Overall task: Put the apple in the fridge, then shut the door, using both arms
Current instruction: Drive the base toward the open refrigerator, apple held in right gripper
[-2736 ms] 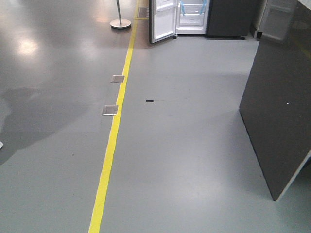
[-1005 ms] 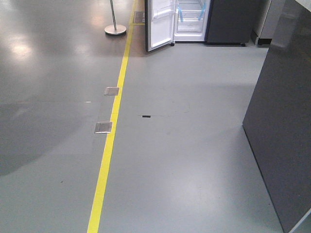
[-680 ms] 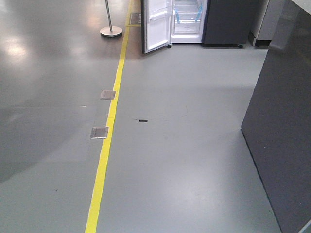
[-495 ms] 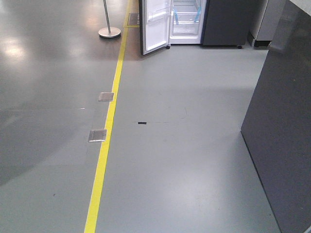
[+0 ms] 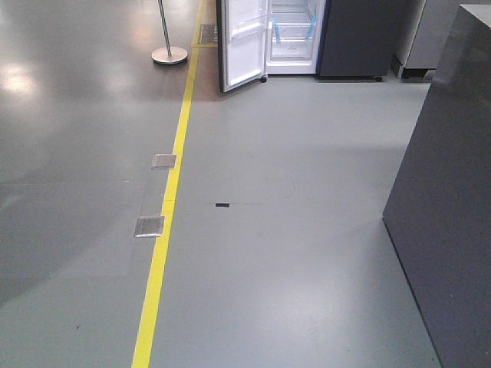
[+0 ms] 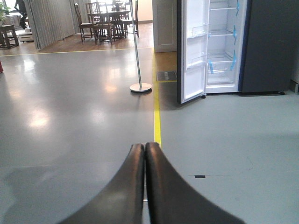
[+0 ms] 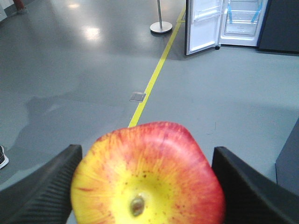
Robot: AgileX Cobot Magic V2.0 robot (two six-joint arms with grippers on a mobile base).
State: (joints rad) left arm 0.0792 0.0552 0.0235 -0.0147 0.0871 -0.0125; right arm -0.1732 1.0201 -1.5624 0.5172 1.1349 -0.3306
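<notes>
A glossy grey floor [image 5: 307, 253] fills most of the front view. A tall, dark grey slab-sided counter block [image 5: 445, 215] rises along its right edge. At the far end stands the tall fridge with a dark grey-black shell [image 5: 357, 38], its white inside exposed and its shelves marked with blue tape strips [image 5: 276, 29]. Its narrow door, white on the inner face [image 5: 244, 46], is swung wide open to the left. A painted yellow floor line [image 5: 165, 222] runs from the near edge up towards the door. Beside the line's far end is a metal post on a round base [image 5: 169, 54], and two small square metal floor plates [image 5: 149, 226] lie against the line's left side. The left gripper [image 6: 145, 151] has its black fingers pressed together with nothing between them. The right gripper [image 7: 145, 163] is clamped on the round red-and-yellow apple [image 7: 147, 177], which is held in the air well apart from the fridge. A small black mark [image 5: 223, 205] lies on the bare floor.
</notes>
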